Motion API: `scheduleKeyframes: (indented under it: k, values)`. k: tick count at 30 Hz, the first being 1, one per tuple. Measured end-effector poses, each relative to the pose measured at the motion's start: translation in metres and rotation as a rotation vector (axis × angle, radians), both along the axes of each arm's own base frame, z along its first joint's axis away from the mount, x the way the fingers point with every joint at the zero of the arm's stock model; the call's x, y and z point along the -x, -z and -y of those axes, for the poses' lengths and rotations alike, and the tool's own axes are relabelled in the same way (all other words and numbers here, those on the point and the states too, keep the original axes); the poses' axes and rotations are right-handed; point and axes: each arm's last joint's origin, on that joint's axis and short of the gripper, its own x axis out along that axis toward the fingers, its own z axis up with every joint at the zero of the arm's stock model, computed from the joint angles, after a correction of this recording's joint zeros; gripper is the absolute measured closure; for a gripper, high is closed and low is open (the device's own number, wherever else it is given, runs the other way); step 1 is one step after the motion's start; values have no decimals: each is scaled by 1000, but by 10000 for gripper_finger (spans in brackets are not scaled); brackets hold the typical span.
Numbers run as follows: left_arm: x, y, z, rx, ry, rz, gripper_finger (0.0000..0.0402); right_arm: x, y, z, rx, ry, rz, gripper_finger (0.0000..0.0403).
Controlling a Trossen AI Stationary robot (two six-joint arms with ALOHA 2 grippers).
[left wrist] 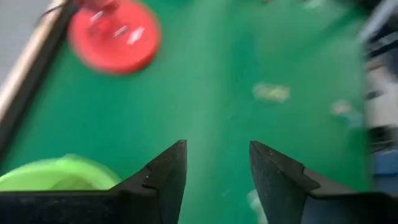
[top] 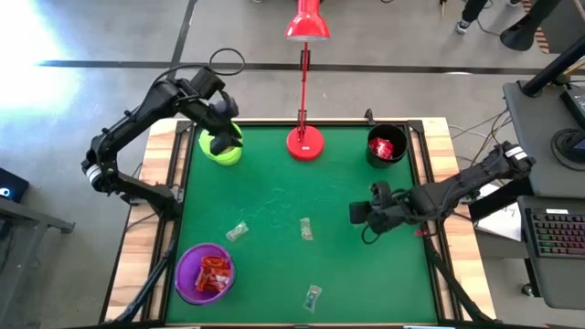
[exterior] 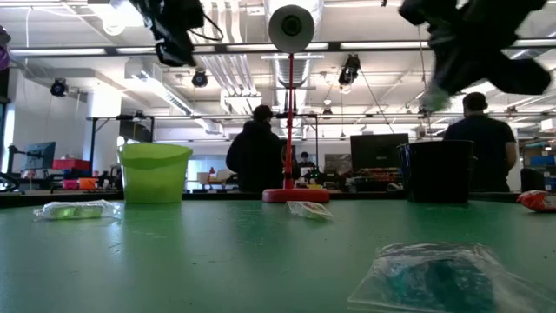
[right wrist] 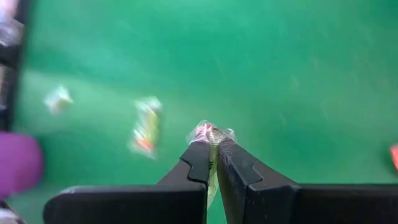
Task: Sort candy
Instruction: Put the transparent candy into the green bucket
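While your left claw [left wrist: 217,180] hangs open above the lime-green plastic cup [top: 222,146], your right claw [right wrist: 213,163] pinches a clear-wrapped candy [right wrist: 210,133] over the green surface [top: 274,192].

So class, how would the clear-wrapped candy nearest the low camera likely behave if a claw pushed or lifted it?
The clear-wrapped candy lies flat, so it would probably slide on the green table rather than roll. Its crinkled film looks thin and floppy, probably light. The glossy wrapper may slip unless pinched by an edge.
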Motion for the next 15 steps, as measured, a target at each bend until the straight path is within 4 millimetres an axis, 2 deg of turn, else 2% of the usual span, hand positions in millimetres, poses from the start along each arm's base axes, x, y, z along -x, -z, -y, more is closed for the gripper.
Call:
scheduleKeyframes:
  k: [4, 15]
  values:
    - [-15, -4, -1, 90, 5, 137, 233, -9, -12, 16, 130, -4, 111, 394]
    - [-55, -15, 4, 125, 3, 343, 232, -28, -55, 61, 543, -31, 348, 394]
